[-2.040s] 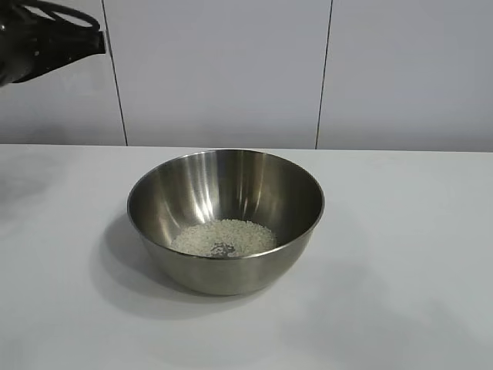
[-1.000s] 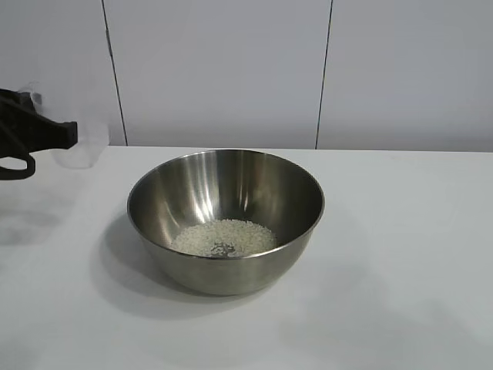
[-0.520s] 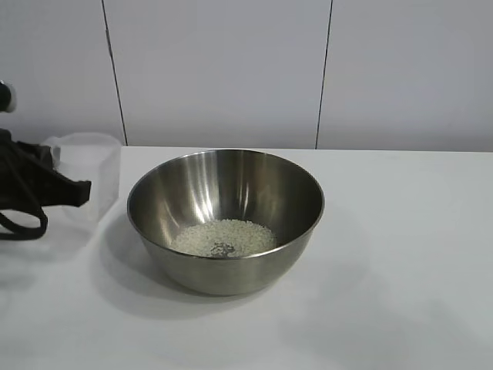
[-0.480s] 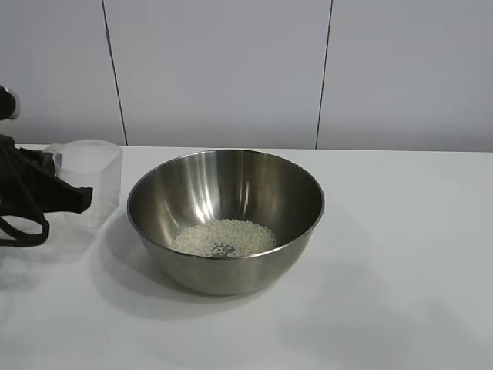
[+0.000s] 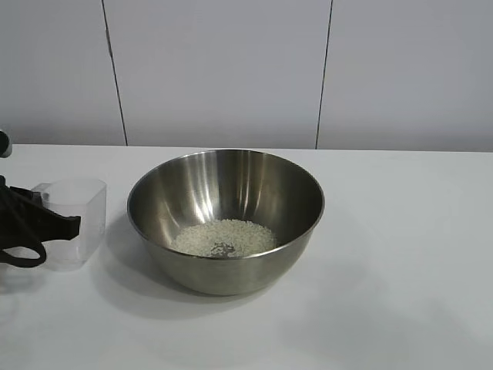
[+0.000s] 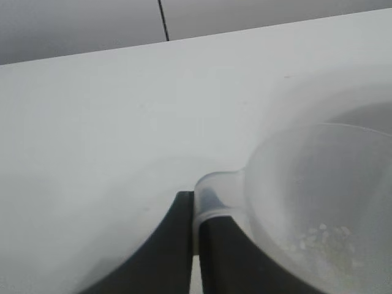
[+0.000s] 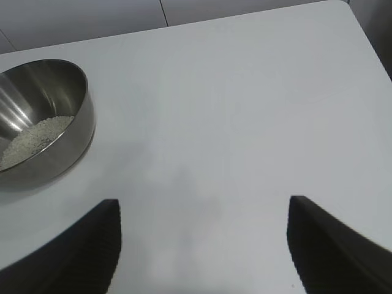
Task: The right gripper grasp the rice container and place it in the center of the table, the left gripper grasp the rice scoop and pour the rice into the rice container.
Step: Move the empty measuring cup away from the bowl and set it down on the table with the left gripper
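Note:
The rice container [image 5: 225, 220], a wide steel bowl, stands in the middle of the white table [image 5: 400, 254] with a heap of rice [image 5: 223, 237] in its bottom. Left of it the clear rice scoop [image 5: 73, 223] is upright, low at the tabletop; I cannot tell whether it touches. My left gripper [image 5: 71, 226] is at the far left edge, shut on the scoop's handle [image 6: 214, 196]. In the left wrist view the rice scoop [image 6: 318, 184] holds only a few grains [image 6: 318, 236]. My right gripper [image 7: 205, 208] hangs open over bare table, well away from the rice container [image 7: 67, 141].
A pale panelled wall [image 5: 223, 69] runs along the table's far edge. The table's corner and side edge [image 7: 361, 30] show in the right wrist view. Bare tabletop lies to the bowl's right and front.
The left gripper has come down from the upper left with the scoop. The scoop has turned from tilted to upright and sunk to table height beside the bowl. Bowl unmoved.

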Controlling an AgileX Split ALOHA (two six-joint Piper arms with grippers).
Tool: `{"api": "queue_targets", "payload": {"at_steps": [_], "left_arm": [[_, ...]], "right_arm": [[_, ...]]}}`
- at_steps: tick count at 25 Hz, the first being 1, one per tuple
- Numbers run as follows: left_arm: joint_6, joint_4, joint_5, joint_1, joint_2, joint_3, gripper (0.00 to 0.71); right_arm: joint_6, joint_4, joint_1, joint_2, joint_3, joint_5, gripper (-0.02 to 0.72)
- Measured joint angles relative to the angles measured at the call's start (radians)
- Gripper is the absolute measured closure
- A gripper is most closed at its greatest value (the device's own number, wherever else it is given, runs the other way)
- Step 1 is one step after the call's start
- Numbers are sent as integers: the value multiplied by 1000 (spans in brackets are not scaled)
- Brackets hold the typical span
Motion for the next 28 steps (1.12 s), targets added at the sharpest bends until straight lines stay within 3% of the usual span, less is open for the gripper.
{"api": "queue_targets", "payload": {"at_steps": [5, 12, 19, 28], "left_arm": [[-2, 50, -1, 2, 0, 0, 674], [-2, 56, -9, 2, 0, 44, 474], [-3, 54, -12, 2, 0, 117, 364], [-2, 54, -16, 2, -2, 211, 119]], "right_arm": [[0, 0, 0, 0, 0, 0, 188], [0, 0, 0, 0, 0, 0, 188], [0, 0, 0, 0, 0, 0, 188], [0, 0, 0, 0, 0, 0, 188]]}}
